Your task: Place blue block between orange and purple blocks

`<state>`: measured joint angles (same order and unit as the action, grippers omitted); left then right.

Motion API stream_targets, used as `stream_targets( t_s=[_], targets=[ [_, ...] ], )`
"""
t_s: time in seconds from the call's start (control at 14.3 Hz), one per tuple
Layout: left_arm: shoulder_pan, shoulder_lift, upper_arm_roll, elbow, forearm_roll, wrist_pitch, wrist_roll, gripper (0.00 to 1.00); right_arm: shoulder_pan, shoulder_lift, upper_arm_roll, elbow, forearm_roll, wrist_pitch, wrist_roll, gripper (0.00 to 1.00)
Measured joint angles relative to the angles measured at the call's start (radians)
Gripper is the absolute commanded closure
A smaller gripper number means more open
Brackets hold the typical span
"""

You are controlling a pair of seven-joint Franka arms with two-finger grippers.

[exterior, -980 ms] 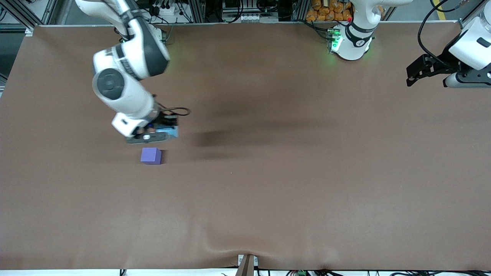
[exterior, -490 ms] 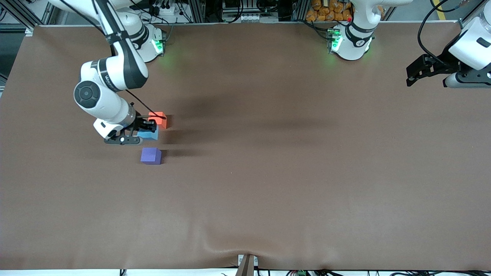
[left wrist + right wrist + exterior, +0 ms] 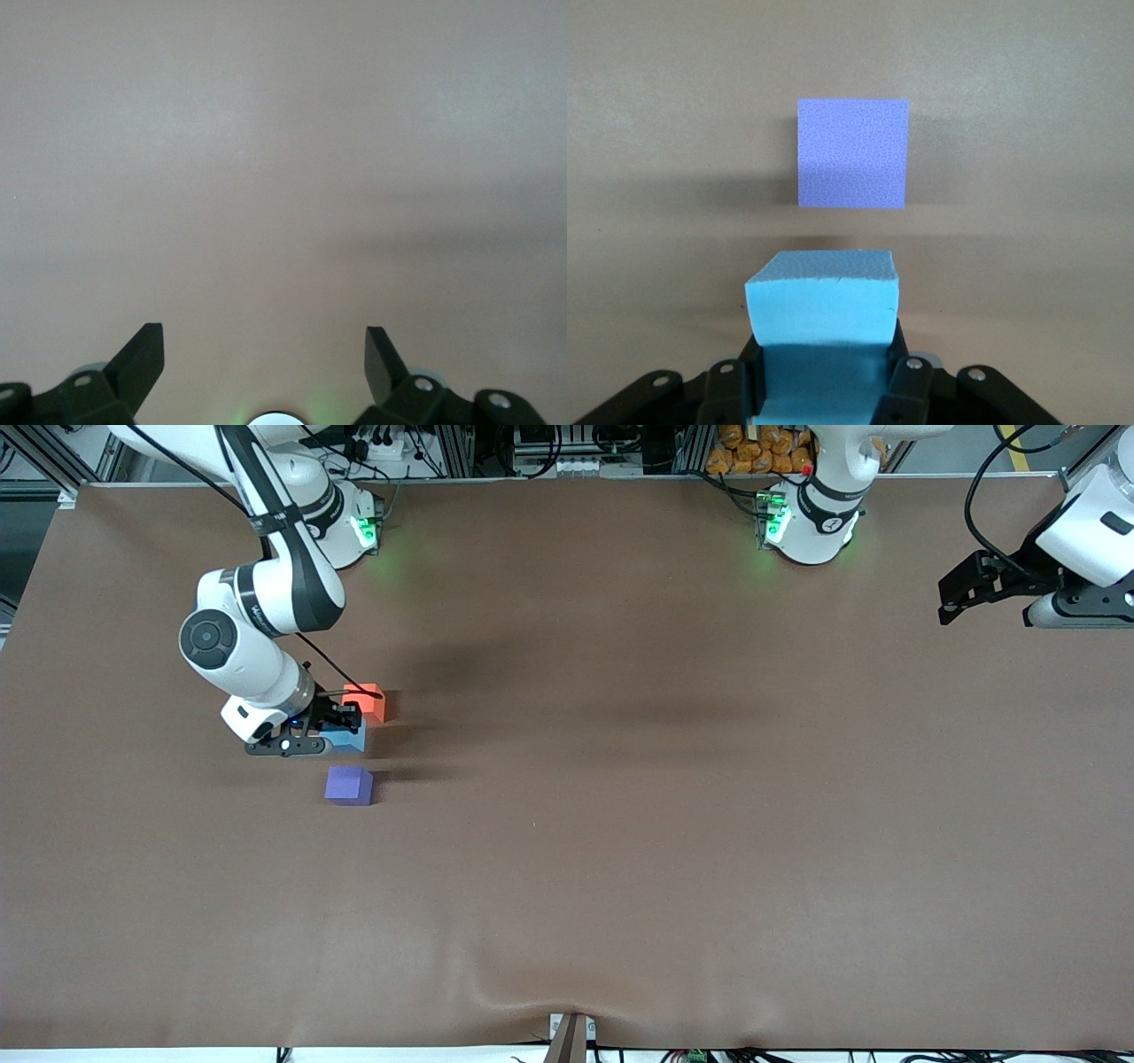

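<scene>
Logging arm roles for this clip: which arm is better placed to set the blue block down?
Right. The right gripper already grips the blue block between the orange block and purple block; the left gripper waits at the table's edge.

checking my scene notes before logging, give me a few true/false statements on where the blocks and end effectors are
1. The right end effector is shut on the blue block. True.
2. The blue block lies between the orange block and the purple block. True.
3. The purple block touches the blue block. False: bare table shows between them.
4. The left end effector holds the orange block. False: it is open and empty, waiting over the left arm's end of the table.
5. The purple block lies nearest the front camera. True.
</scene>
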<state>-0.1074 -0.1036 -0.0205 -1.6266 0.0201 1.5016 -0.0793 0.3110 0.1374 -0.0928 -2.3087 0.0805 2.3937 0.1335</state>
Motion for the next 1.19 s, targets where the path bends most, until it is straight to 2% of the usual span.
stream_targets(
  t_s=[0.49, 1.12, 1.19],
  targets=[
    [0.0, 0.0, 0.0, 0.0, 0.0, 0.0, 0.0, 0.0, 0.001, 0.074, 0.004, -0.032, 0.0, 0.116, -0.005, 1.0],
    [0.0, 0.002, 0.0, 0.0, 0.0, 0.0, 0.0, 0.0, 0.001, 0.142, 0.006, -0.051, 0.0, 0.2, -0.004, 1.0],
    [0.0, 0.002, 0.0, 0.0, 0.0, 0.0, 0.0, 0.0, 0.002, 0.142, 0.006, -0.051, 0.0, 0.2, -0.004, 0.8]
  ],
)
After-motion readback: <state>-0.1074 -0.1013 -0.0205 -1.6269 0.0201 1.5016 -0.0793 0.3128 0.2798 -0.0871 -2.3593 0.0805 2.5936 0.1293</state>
